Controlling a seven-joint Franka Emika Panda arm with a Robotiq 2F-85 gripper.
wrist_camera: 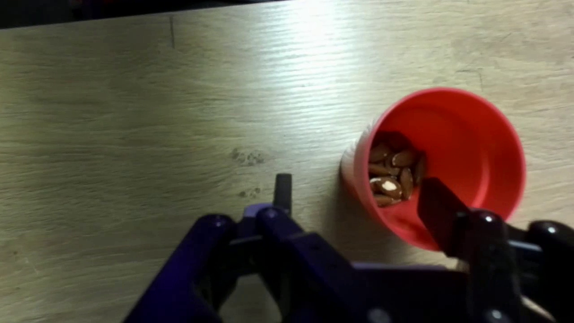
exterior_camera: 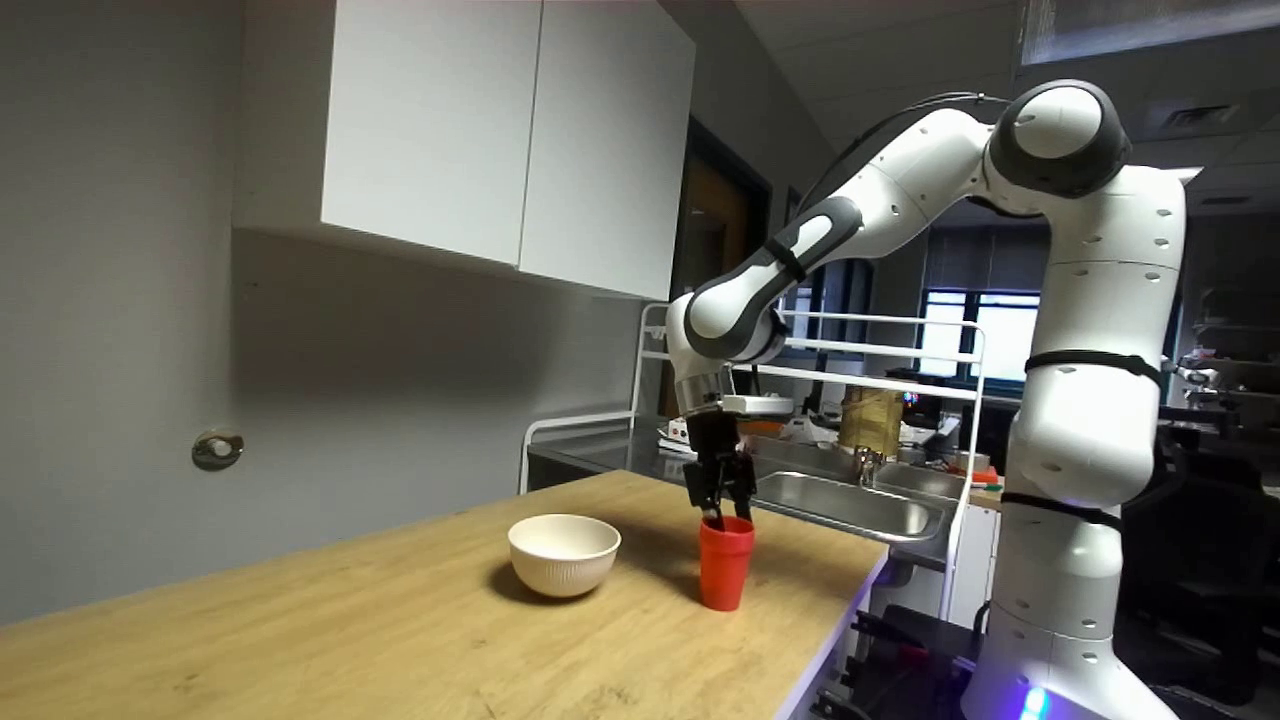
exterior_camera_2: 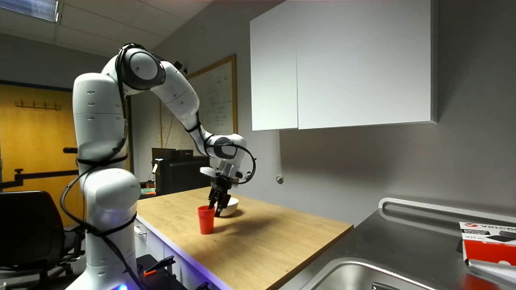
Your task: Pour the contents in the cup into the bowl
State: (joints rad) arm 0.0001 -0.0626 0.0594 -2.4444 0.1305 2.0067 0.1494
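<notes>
In an exterior view the red tumbler (exterior_camera: 725,572) stands upright on the wooden tabletop (exterior_camera: 380,630), apart from the ribbed cream bowl (exterior_camera: 564,574). The end effector (exterior_camera: 727,513) hangs at the tumbler's mouth, so the step in hand looks to be the grasp, ahead of lifting and pouring.

In an exterior view the end effector partly hides the cream bowl (exterior_camera_2: 233,206); what lies in the bowl, if anything, cannot be seen from there.

The wrist view shows almonds (wrist_camera: 394,177) in the tumbler. The end effector is released, its fingers (wrist_camera: 282,195) spread: one over or inside the tumbler's opening, the other outside, grasping nothing. The next move probably calls for closing them on the wall between. How deep the inner one sits is hard to judge, and the bowl cannot be made out here.
</notes>
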